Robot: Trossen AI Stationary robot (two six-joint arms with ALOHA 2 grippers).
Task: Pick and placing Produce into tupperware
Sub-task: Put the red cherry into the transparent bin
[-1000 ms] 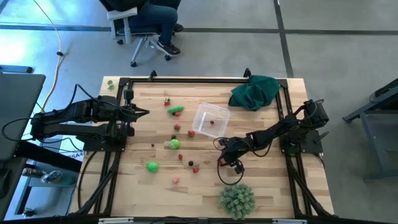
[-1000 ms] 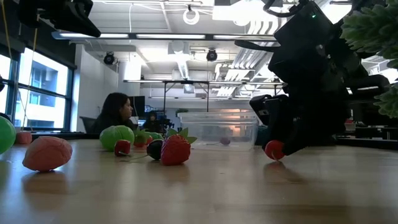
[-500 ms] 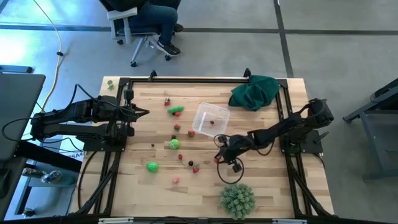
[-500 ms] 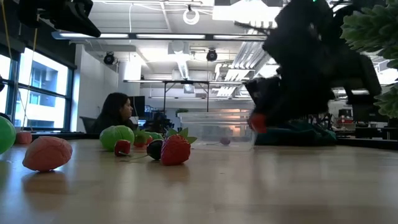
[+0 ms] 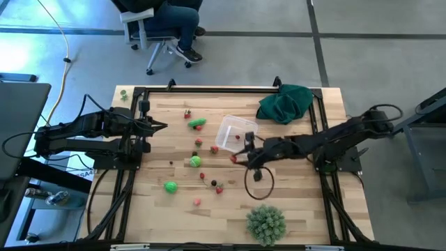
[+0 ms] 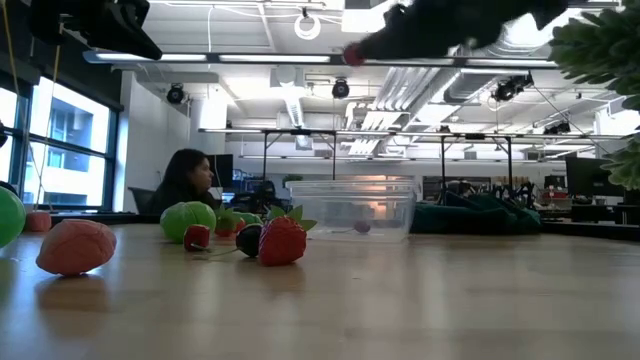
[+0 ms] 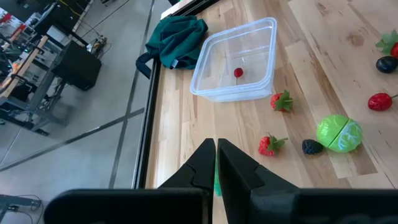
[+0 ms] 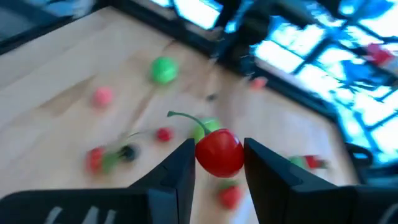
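Note:
My right gripper (image 5: 235, 157) hangs high over the table, just near of the tupperware (image 5: 235, 134), shut on a red cherry (image 8: 219, 154) with a green stem. The clear tupperware (image 7: 239, 59) stands on the wood with one small red piece (image 7: 238, 73) inside. More produce lies loose to its left: green pieces (image 5: 195, 162) (image 5: 171, 186) (image 5: 197, 123), strawberries (image 7: 283, 101) and dark berries (image 7: 311, 146). My left gripper (image 5: 162, 126) waits shut over the table's left edge. My right gripper pinches the cherry's round body (image 8: 205, 155) between its two fingers, one on each side. The fingers come from the table's right, slanting a little downward. The cherry is lifted clear of the table (image 6: 352, 55), its stem (image 8: 183, 117) sticking out beyond the fingers.
A dark green cloth (image 5: 286, 102) lies bunched at the far right corner. A pale-green spiky ball (image 5: 265, 223) sits at the near edge. A black frame rail (image 5: 209, 89) borders the table. A person sits in a chair beyond the far edge.
My right gripper has risen from the table top with the cherry, lifting it clear. It has moved toward the far left, toward the tupperware, and tipped from pointing steeply down to a gentler downward slant.

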